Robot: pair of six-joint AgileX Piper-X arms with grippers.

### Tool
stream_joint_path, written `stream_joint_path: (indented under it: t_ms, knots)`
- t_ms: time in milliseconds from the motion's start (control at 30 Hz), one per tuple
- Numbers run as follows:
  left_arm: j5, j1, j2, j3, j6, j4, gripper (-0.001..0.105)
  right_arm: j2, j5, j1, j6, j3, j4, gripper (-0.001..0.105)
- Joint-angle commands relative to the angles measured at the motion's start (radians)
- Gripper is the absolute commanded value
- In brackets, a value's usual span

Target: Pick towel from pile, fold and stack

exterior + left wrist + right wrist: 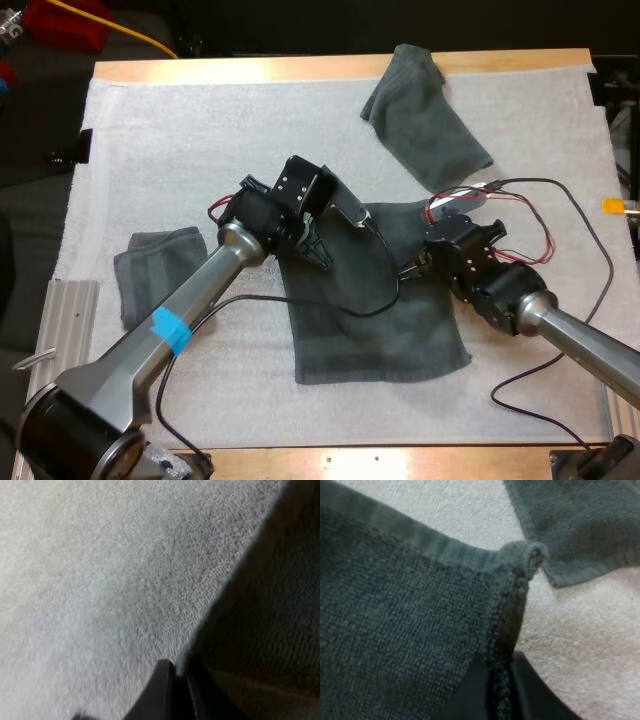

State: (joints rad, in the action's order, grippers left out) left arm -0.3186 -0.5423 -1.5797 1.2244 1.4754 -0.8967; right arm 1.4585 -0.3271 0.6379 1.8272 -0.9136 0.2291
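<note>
Scene: two arms working over a white mat [200, 140] that carries three dark grey-green towels.
Spread towel [380, 320]: lies open and fairly flat at the middle of the mat, with both grippers at its far part.
Crumpled towel [425, 115]: the pile, lying toward the far side of the mat just beyond the spread towel.
Folded towel [160, 270]: rests on the left part of the mat, apart from the spread towel. It appears to mark the stacking place.
Left gripper [318, 255]: at the spread towel's left edge. The left wrist view shows the jaws drawn narrow, with the towel's border running into them.
Right gripper [501, 657]: at the far right edge, jaws pinched on the hem, which bunches up between them.
Step in hand: judged to be the start of the fold, with both far corners gripped.
Next move calls for: lifting both corners evenly and carrying them toward the near edge. The arms should move at a matched pace so the cloth does not skew or slip out.
</note>
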Motion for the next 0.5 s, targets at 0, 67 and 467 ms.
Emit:
stream_joint_path:
  t_ms: [0, 67, 467]
  knots:
    - [0.0, 0.003, -0.01, 0.003, -0.013, 0.023, 0.0, 0.012, -0.007, -0.006, 0.013, -0.002, -0.018, 0.001]
    - [0.001, 0.005, -0.034, 0.003, -0.021, 0.042, 0.0, 0.041, -0.011, -0.006, 0.013, -0.002, -0.042, 0.001]
    - [-0.007, 0.011, -0.068, 0.003, -0.045, 0.115, 0.0, 0.117, -0.02, -0.006, 0.013, -0.002, -0.133, 0.001]
